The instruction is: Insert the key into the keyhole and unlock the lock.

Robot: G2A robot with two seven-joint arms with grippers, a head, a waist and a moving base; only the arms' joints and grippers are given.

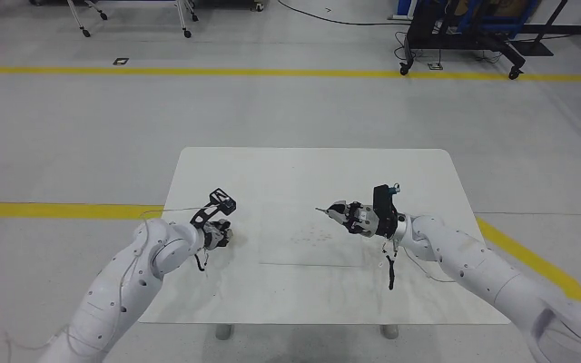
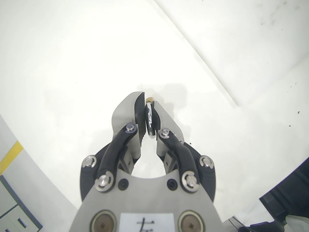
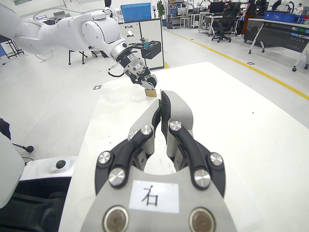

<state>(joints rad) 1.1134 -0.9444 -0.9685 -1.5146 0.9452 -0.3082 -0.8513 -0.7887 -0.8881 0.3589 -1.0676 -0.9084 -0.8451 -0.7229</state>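
Note:
My left gripper (image 2: 146, 100) is shut on the silver shackle (image 2: 149, 121) of a padlock. Its brass body (image 3: 150, 93) hangs below the fingers, just above the white table (image 1: 318, 172) on the left side. In the top view that gripper (image 1: 221, 238) sits near the table's left edge. My right gripper (image 1: 334, 212) is over the table's middle, held level and pointing toward the padlock. It is shut on a thin metal key (image 1: 321, 210), whose tip sticks out past the fingertips (image 3: 166, 100). A wide gap separates the key tip from the padlock.
A thin white sheet with a straight raised edge (image 2: 193, 49) lies on the table between the arms. Small dark specks (image 1: 313, 236) dot the middle. The table's far half (image 1: 363, 168) is bare. Carts and desks stand far off on the floor.

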